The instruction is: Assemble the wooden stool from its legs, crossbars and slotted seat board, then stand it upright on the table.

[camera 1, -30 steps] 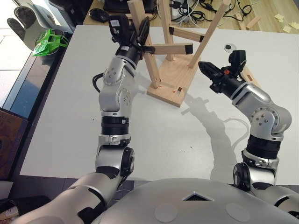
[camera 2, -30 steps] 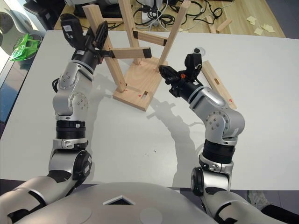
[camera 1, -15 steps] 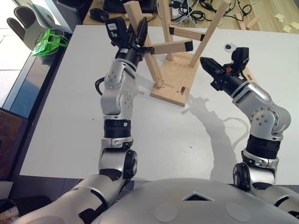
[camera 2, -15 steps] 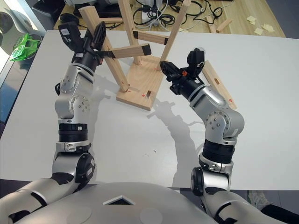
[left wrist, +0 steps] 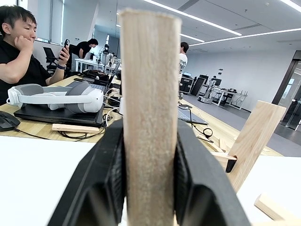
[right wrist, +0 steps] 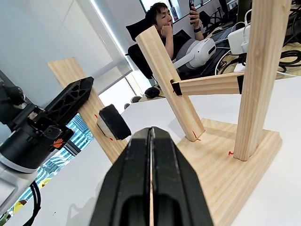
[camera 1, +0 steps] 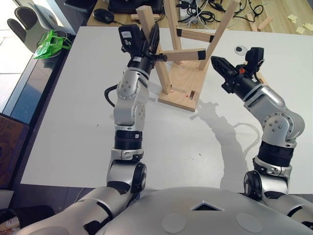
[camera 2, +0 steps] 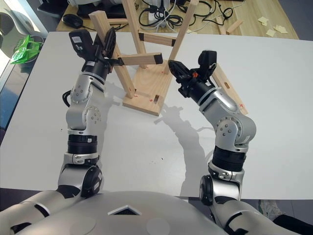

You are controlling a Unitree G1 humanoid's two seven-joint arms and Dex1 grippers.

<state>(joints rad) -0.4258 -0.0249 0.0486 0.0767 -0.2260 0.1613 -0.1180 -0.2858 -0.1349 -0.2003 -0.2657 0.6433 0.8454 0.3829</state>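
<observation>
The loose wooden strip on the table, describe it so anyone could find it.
Start at the white table, right of the upside-down stool. Beside the right arm lies a wooden strip; unlike the stool's parts, it lies flat and unattached.

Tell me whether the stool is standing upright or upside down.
Upside down. The seat board is down on the table and the legs point up; the left gripper clamps one leg.

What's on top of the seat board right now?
Three legs stand on the seat board; the left claw clamps the leftmost leg. One slot is empty. Their ends inside the board are covered.
</observation>
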